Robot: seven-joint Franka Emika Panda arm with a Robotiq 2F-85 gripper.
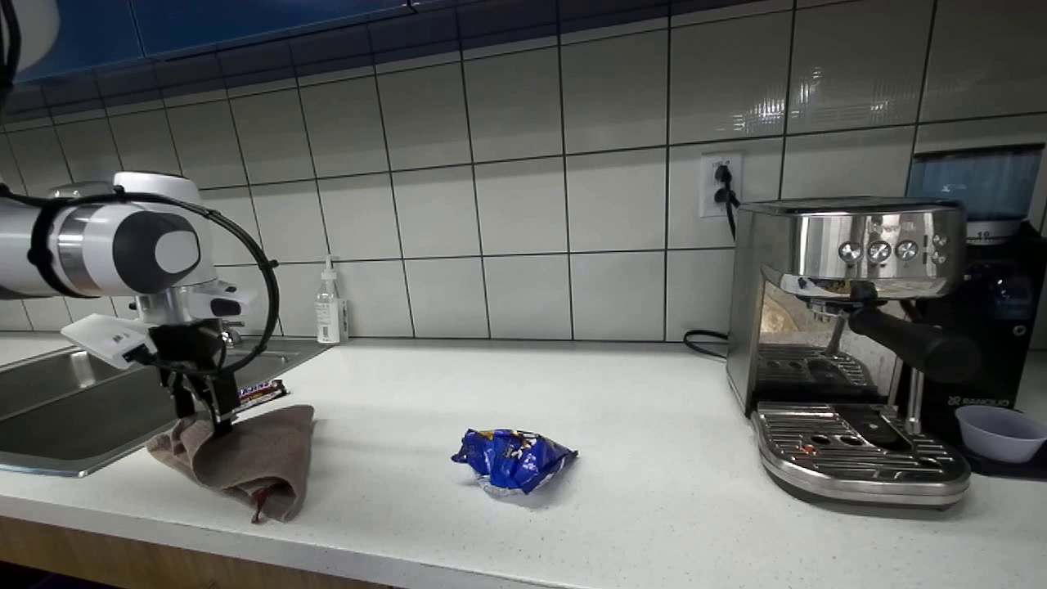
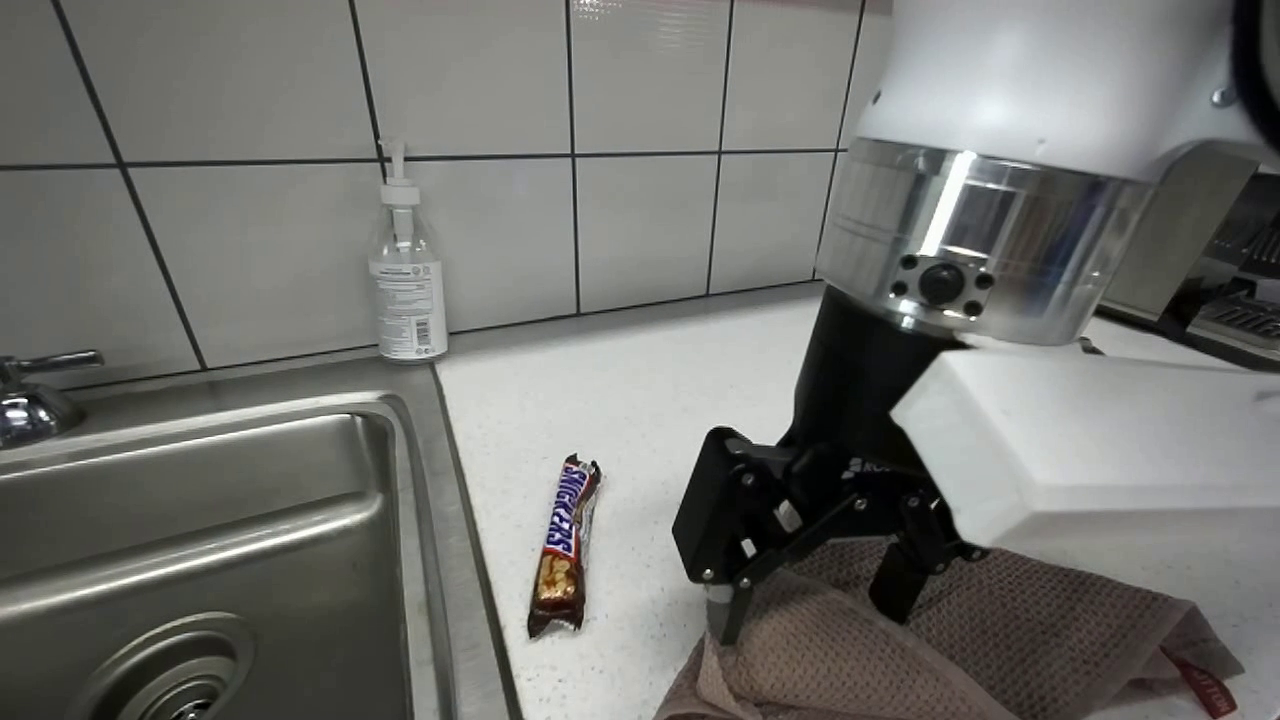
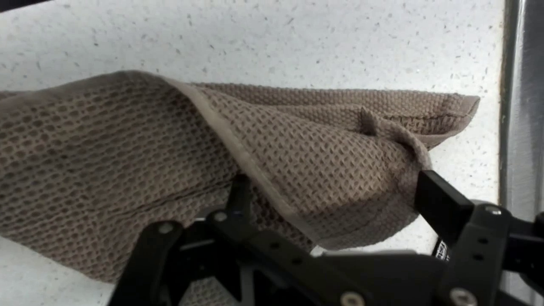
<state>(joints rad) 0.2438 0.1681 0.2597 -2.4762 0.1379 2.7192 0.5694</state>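
Arm (image 2: 1040, 80): nearest the camera in an exterior view, white with a silver band, its boxy white attachment (image 2: 1110, 450) covering part of what lies behind.
Tiled wall (image 1: 523, 204): pale squares with dark joints, rising behind the table (image 1: 654, 425) in both exterior views.
Table: white and finely speckled, with brown panelling (image 1: 164, 556) under its front edge.
Sink (image 2: 460, 600): stainless steel, set into the table, a round drain (image 2: 170, 670) at the bottom of its basin.
Coffee machine (image 1: 818, 343): polished metal, well apart from the sink, a black-handled portafilter (image 1: 924, 339) fitted at its front.
Grinder (image 1: 998, 352): black, with a blue-tinted hopper (image 1: 973, 184), standing just beside the coffee machine.
Cloth (image 1: 245, 458): brown, waffle-textured, lying rumpled on the table near the sink, directly under the claw (image 2: 812, 625); a small red tag (image 2: 1203, 688) shows at its edge.
Claw: black, pointing down, unclenched; its fingers (image 3: 442, 199) stand well apart with a fold of the cloth between them, their tips down at cloth level.
Packet (image 1: 515, 458): blue and crumpled, on the table between the cloth and the coffee machine.
Pump bottle (image 2: 408, 300): clear, white-labelled, upright before the tiled wall at the sink's back corner.
Bowl (image 1: 1002, 433): pale lilac, in front of the grinder.
Chocolate bar (image 2: 565, 545): in a Snickers wrapper, lying on the table beside the sink, near the cloth.
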